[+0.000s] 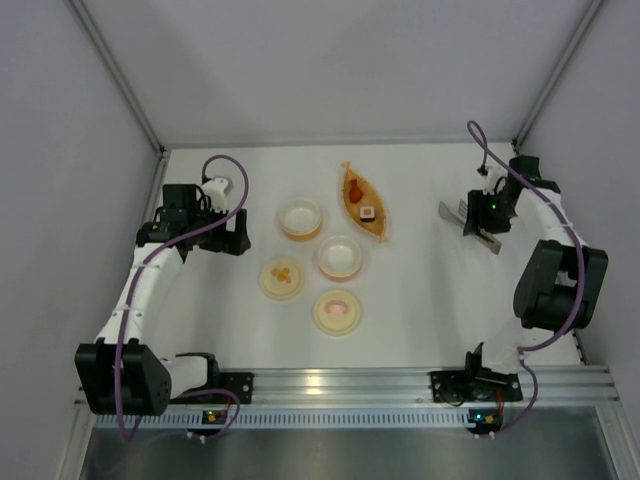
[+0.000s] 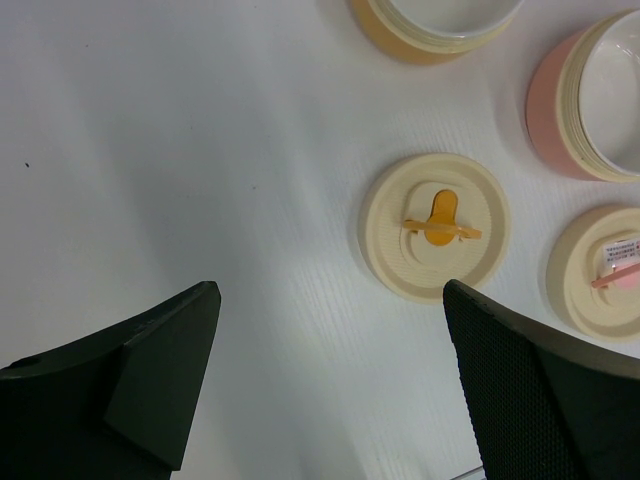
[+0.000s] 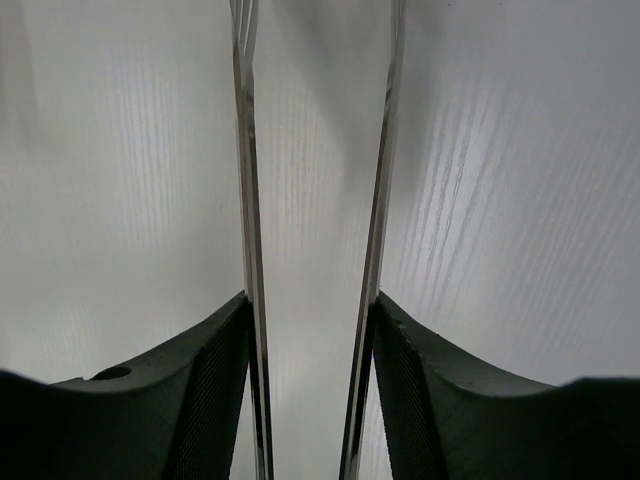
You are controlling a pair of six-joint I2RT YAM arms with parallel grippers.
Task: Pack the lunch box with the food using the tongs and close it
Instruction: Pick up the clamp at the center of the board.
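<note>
Silver-grey metal identifies the tongs (image 3: pixel 247 200), which sit at the far right of the worktop (image 1: pixel 420 300), well apart from everything else. Your right pincer (image 3: pixel 312 300) grips them across both arms, with one pad against the outer face of each. The arms run forward from the wrist with a clear gap between them. Judged from this hold, the pads sit on the outside so that further closing of the pincer will bring the tong tips together. You cannot tell from these views whether the tongs rest on the worktop or are clear of it.

Your left pincer (image 2: pixel 330 298) stands wide and holds nothing. It hovers over bare worktop, just left of the lid with the orange tab (image 2: pixel 435 228). This probably places it ready for the lids.

The food waits in the orange boat-shaped dish (image 1: pixel 379 226) at far centre. The reddish-orange lump (image 1: pixel 355 187) is toward the dish's far end and the white roll (image 1: pixel 367 212) sits nearer. Neither piece is packed yet.

Count of items:
- Tongs: one.
- Food pieces: two.
- Dish: one.
- Open tubs: two. The yellow tub (image 1: pixel 299 218) is left of the dish, and the pink tub (image 1: pixel 340 256) is nearer.
- Loose lids: two. One has the orange tab and the other is the lid with the pink tab (image 1: pixel 337 311). Both lie tab upward, nearer than the tubs, which leaves the tub mouths free for loading.
</note>
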